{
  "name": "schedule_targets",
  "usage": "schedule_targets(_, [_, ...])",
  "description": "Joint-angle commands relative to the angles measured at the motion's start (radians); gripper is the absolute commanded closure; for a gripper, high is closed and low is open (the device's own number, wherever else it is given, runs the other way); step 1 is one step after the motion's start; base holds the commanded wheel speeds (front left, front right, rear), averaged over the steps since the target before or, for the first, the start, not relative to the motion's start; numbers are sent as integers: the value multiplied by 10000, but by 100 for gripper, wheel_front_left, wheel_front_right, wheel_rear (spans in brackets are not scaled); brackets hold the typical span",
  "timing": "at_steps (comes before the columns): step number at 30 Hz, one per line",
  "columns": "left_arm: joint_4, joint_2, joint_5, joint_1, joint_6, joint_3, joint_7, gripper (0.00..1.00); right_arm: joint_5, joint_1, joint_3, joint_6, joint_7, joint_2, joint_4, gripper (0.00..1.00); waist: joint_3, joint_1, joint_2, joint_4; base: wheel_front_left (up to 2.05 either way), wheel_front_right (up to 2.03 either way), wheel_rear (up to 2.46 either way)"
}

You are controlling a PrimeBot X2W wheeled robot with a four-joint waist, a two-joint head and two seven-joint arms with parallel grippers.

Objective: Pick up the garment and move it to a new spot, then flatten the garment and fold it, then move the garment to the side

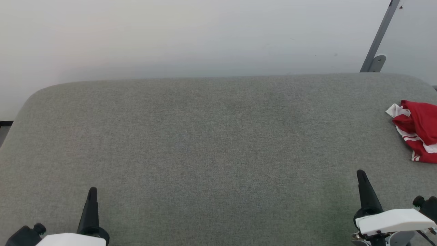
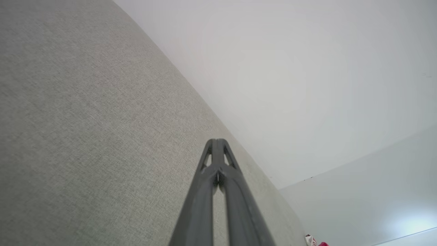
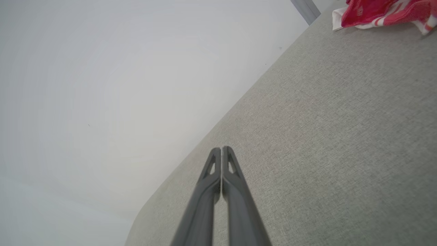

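Lying bunched at the right edge of the grey padded surface (image 1: pixel 205 136): the garment (image 1: pixel 418 133), red with white striped trim, partly cut off by the head view. Left gripper (image 1: pixel 92 190) and right gripper (image 1: pixel 361 173) sit near the front edge, jaws pressed together, holding nothing, well apart from the cloth. Judged light, limp and thin, so likely to drape and drag. Best hold: pinch a raised fold or the trim edge nearest the right gripper.
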Motion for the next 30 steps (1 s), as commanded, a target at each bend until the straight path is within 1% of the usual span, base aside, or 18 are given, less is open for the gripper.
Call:
schedule_targets(1, [-57,51,-300,-279,-21,49,74,100,268,-220,-35,1,78,-7,-102,100,3,0,-1,0,0,0,0])
schedule_targets(13, [128,-54,-1473,-618,-26,76,447,100,1531,-386,-131,1,449,39,-90,100,32,0,-1,-6,0,0,0])
schedule_targets(30, [363,-184,-2865,-1046,-34,114,882,100,3092,-598,-231,1,890,102,-70,100,73,0,-1,-14,0,0,0])
